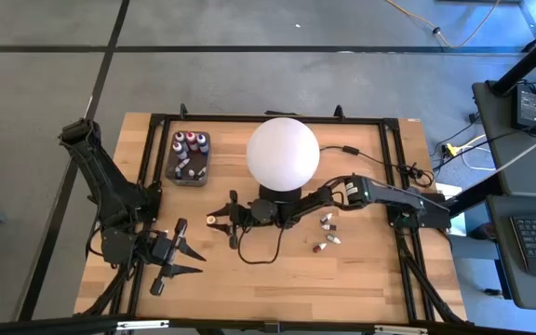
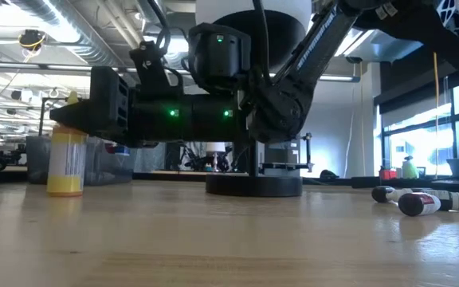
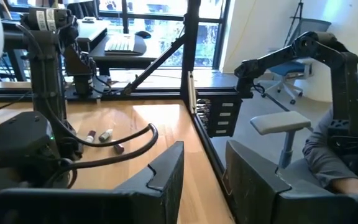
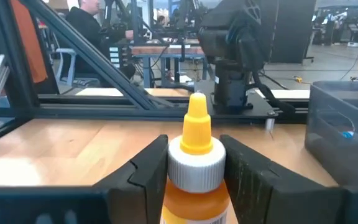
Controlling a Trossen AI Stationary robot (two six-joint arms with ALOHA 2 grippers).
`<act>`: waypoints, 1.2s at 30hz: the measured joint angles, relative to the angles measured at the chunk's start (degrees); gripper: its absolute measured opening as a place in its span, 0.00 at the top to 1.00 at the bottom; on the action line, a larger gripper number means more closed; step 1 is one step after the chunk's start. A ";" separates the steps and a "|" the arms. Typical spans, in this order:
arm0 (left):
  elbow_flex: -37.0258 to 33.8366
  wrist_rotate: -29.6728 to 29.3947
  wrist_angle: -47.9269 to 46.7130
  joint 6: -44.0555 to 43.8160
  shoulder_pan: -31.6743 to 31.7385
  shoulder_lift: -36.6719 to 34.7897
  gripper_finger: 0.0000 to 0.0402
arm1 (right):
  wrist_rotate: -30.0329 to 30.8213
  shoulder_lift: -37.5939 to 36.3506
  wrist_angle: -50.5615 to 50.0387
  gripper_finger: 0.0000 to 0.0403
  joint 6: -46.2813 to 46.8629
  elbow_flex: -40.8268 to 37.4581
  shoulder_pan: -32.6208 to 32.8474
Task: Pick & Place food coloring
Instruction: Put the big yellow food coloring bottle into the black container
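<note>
Desk point(image 1: 277, 270): I see pale wooden planks, smooth, with a soft sheen; dark matt metal framing point(image 1: 394, 158) at its edges.
Orange bottle point(image 4: 196, 168): I read it as glossy translucent plastic, with a ribbed white collar and a smooth yellow nozzle.
Right gripper point(image 4: 194, 168): matt black plastic jaws, faintly grained.
Left gripper point(image 3: 204, 177): the same matt black finish.
Globe lamp point(image 1: 283, 154): smooth matt white shell, on a dark base.
Tray point(image 1: 190, 156): dark grey; from my view, dull plastic.
Small bottles point(image 2: 421, 201): glossy, white-capped.
</note>
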 joint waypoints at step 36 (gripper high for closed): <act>0.00 -4.86 -0.63 2.77 0.00 0.00 0.72 | -10.88 -20.41 -50.51 0.31 -4.51 -0.13 5.14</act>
